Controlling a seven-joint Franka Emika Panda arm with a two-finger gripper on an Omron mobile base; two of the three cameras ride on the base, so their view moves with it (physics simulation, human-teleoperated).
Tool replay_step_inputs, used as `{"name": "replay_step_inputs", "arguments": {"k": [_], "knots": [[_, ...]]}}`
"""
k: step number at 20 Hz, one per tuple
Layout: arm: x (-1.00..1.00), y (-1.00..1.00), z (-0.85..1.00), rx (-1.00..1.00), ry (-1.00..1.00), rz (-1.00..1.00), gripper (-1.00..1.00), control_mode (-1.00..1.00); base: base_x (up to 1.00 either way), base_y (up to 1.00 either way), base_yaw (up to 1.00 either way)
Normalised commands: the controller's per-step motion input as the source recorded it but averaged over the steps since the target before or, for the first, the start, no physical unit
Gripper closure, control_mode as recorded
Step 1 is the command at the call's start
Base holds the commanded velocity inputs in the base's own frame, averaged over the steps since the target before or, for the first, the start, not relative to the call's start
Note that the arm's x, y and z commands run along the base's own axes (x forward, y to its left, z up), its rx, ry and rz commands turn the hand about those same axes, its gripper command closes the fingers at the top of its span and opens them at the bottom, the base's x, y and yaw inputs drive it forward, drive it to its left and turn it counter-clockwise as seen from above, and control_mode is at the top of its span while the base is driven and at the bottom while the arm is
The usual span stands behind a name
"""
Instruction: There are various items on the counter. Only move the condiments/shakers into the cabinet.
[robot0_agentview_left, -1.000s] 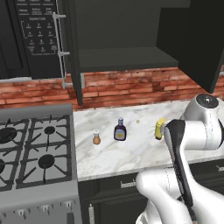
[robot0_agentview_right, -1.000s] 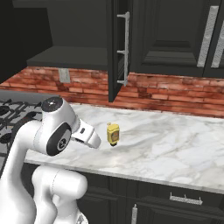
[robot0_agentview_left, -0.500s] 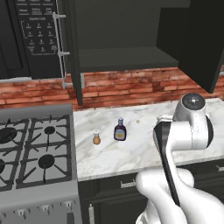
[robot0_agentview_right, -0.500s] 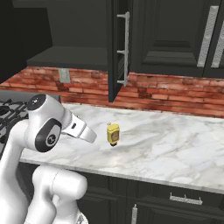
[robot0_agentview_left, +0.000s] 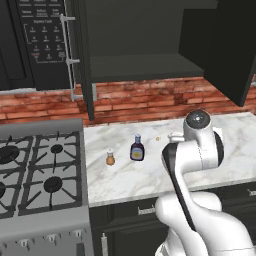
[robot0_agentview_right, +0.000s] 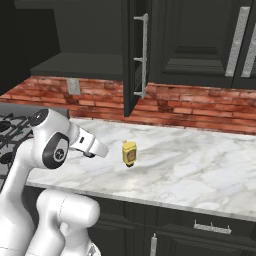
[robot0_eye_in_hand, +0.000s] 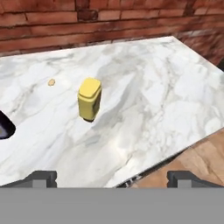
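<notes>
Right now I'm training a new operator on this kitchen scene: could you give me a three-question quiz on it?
1. True or false: the yellow squeeze bottle already stands on the cabinet shelf.
2. Which stands nearest the stove? A) the sauce bottle B) the shaker C) the yellow squeeze bottle
3. Fill in: the gripper is ____, with nothing between its fingertips.

Key: 1 false, it stands on the counter; 2 B; 3 open.

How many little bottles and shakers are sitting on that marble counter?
3: a tiny orange-brown shaker nearest the stove, a dark sauce bottle with white label beside it, and a yellow squeeze bottle farther right, hidden behind the arm in the left base view.
</notes>
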Motion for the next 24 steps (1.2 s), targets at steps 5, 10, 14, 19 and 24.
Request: {"name": "replay_step_inputs", "arguments": {"k": [5, 10, 14, 19, 24], "knots": [[0.34, 0.0, -0.28, -0.1, 0.0, 0.0, -1.0, -1.0, 0.0, 0.0, 0.0], [0.14, 0.0, -0.15, -0.05, 0.03, 0.0, -1.0, -1.0, 0.0, 0.0, 0.0], [0.02, 0.0, -0.12, -0.03, 0.07, 0.0, -1.0, -1.0, 0.0, 0.0, 0.0], [0.01, 0.0, -0.39, -0.19, -0.18, 0.0, -1.0, -1.0, 0.0, 0.0, 0.0], [0.44, 0.0, -0.36, -0.06, -0.12, 0.0, -1.0, -1.0, 0.0, 0.0, 0.0]]}}
